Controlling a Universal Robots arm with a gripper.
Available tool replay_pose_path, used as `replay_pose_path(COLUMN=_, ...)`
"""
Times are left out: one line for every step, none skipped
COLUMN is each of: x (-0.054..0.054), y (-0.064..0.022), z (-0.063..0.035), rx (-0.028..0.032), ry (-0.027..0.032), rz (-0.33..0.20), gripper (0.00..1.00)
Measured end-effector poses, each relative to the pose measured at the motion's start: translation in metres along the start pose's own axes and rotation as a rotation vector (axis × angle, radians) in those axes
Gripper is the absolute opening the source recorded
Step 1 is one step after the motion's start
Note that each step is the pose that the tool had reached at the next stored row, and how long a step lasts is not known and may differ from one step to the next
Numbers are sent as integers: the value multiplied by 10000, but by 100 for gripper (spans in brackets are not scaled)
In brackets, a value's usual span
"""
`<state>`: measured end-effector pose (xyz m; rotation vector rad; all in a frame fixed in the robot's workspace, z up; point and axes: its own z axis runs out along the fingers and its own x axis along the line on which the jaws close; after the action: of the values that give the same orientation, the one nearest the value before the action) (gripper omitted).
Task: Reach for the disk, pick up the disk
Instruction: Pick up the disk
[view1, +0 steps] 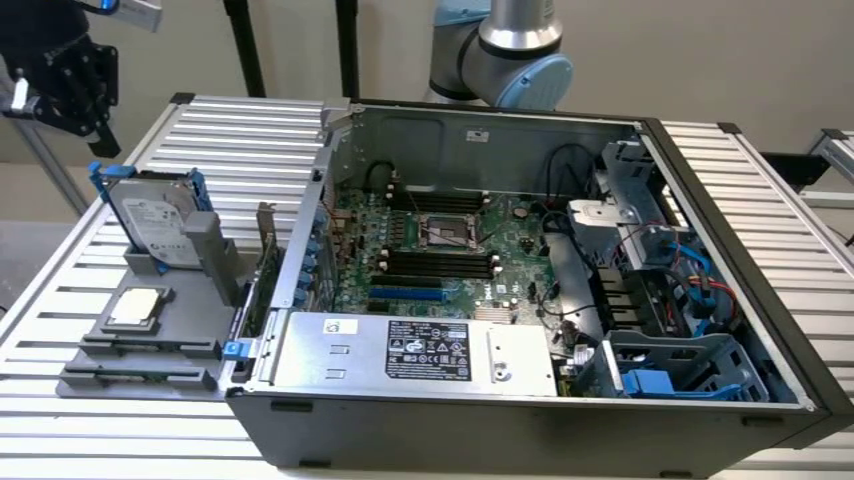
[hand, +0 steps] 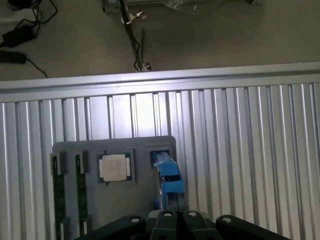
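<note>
claw (hand: 177, 220) fingers together, empty, hovering | disk (hand: 168, 176) just below claw tips, standing on edge in grey tray (hand: 75, 150) slot | CPU chip (hand: 116, 166) flat beside disk, apart | worktop (hand: 240, 165) under all | reach step, my read: claw must part first, centre over thin top edge, pinch flat faces, drop plumb, keep off chip

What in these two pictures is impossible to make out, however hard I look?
- Exterior view: the print on the disk label is too small to read.
- Exterior view: the disk's lower part is hidden behind the grey holder.
- Wrist view: the disk shows edge-on, so its label face cannot be seen; the gripper covers part of the holder.
- Exterior view: the arm is cut off by the top edge.
</note>
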<state>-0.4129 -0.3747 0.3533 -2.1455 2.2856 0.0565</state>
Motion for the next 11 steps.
replay_pose_path(x=0, y=0, z=0, rx=-4, ry=4, rz=-180, gripper=11)
replay_pose_path(x=0, y=0, z=0, rx=-9, ry=8, rz=-357, gripper=11)
replay_pose_path(x=0, y=0, z=0, rx=-14, ry=11, rz=-527, gripper=11)
replay_pose_path(x=0, y=-1, z=0, rx=-19, ry=15, rz=-670, gripper=11)
replay_pose_path(x=0, y=-6, z=0, rx=-21, ry=16, rz=-784, gripper=11)
replay_pose_path(x=-1, y=-11, z=-1, rx=-23, ry=17, rz=-818, gripper=11)
replay_pose_path(x=-1, y=-14, z=0, rx=-23, ry=16, rz=-818, gripper=11)
replay_pose_path(x=-1, y=-14, z=0, rx=-23, ry=16, rz=-818, gripper=11)
replay_pose_path(x=-1, y=-14, z=0, rx=-23, ry=16, rz=-818, gripper=12)
replay_pose_path(x=-1, y=-14, z=0, rx=-23, ry=15, rz=-818, gripper=12)
replay_pose_path(x=-1, y=-15, z=0, rx=-23, ry=16, rz=-818, gripper=18)
